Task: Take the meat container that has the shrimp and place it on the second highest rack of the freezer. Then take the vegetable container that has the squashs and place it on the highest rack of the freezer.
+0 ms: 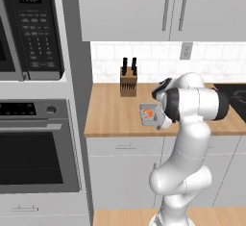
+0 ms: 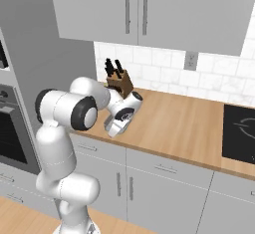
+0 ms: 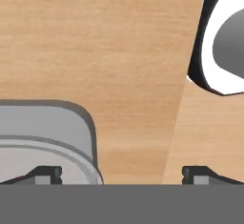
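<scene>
The gripper (image 3: 121, 173) hangs low over the wooden counter (image 1: 110, 114) with its jaws wide apart and empty, one tip over the tray's (image 1: 148, 114) corner, at seven o'clock in the hand view, apparently lining up to straddle its rim. The shrimp (image 1: 148, 113) lies inside, at five o'clock from the knife block (image 1: 128, 81).

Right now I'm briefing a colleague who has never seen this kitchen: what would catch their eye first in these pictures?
First the white arm, folded forward over the wooden counter, its open gripper low beside the meat container holding the orange-red shrimp. Behind the tray a knife block stands against the tiled wall. To the left, a built-in oven sits under a microwave.
</scene>
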